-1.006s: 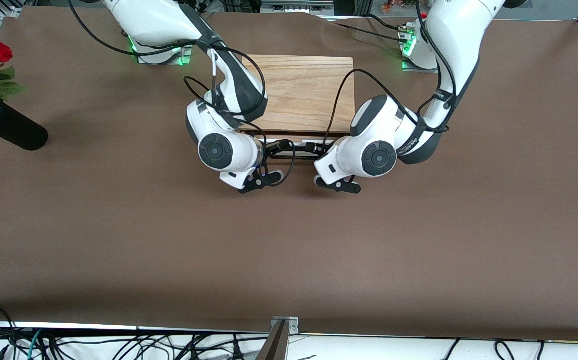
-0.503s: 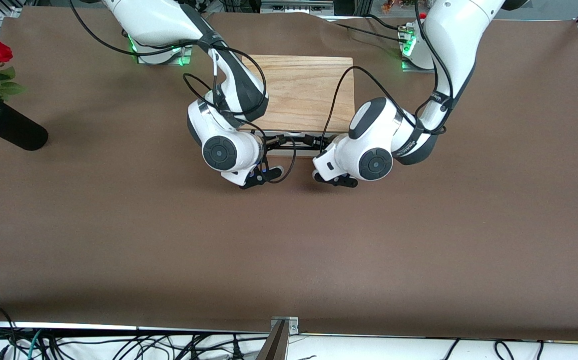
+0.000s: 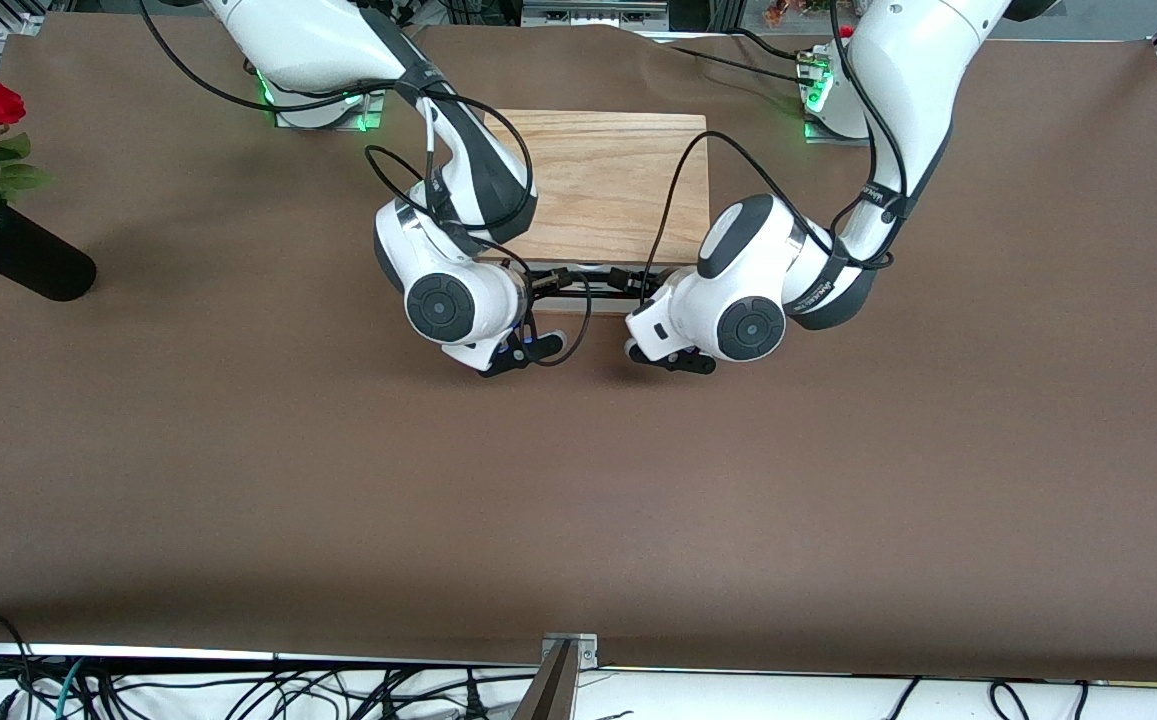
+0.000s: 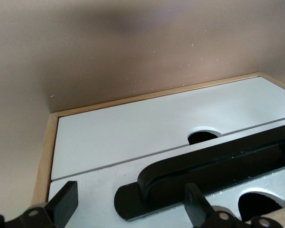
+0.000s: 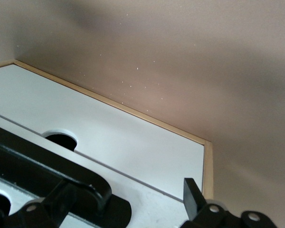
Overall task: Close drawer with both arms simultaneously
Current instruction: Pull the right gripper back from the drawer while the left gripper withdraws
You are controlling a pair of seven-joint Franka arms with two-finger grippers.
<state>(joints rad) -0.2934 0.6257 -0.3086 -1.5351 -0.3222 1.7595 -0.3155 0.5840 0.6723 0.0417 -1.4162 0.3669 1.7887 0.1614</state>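
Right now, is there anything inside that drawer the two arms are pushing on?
Cannot tell. The drawer sits pushed into the wooden box, so its inside is covered. Only its white front and black handle show, with the left gripper and right gripper open at the handle.

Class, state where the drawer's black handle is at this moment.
The black handle lies across the white drawer front of the wooden box, at mid-table between the left gripper and right gripper, which straddle its ends.
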